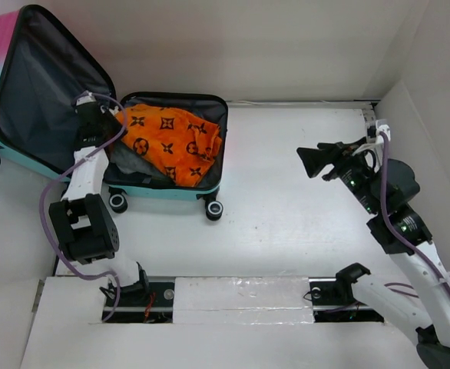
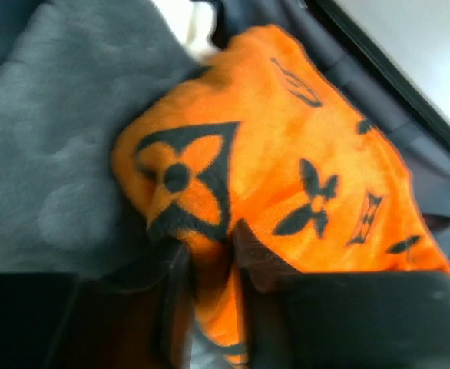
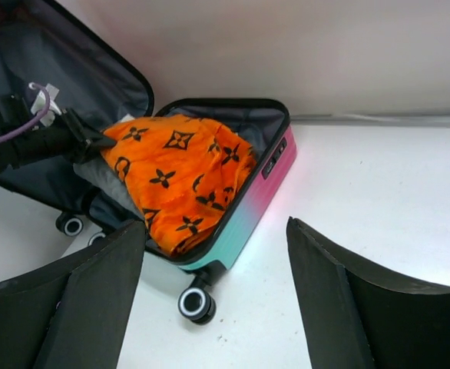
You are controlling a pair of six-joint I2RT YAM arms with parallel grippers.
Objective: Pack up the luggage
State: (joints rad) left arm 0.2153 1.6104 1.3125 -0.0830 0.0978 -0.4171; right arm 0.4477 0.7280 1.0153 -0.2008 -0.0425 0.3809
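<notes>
Toward 10 o'clock on the white surface (image 1: 286,231), the luggage (image 1: 163,191) lies open. Its lower shell rests flat with two black-and-white wheels (image 1: 213,209) pointing to 6 o'clock. The lid (image 1: 33,84) stands tilted up on the 9 o'clock side, its dark grey lining facing the shell and its pink-to-teal outside turned away.

Inside the lower shell, an orange cloth (image 1: 171,142) with black flower marks lies bunched across the 12-to-3 o'clock part and reaches the rim at 3 o'clock. A grey cloth (image 1: 129,163) lies under and beside it toward 8 o'clock.

The left fingers (image 1: 117,117) reach into the shell at its 10 o'clock corner, right at the edge of the orange cloth. The left wrist view shows them close together with a fold of the orange cloth between them, touching both, so they are pinching it. The grey cloth sits at 9 o'clock of that fold.

The right fingers (image 1: 311,163) hang over bare surface at 3 o'clock, well apart from the luggage and pointing toward 9 o'clock. They are spread wide with nothing between them. In the right wrist view the open luggage shows between the two dark fingers, its pink side wall turned toward them
</notes>
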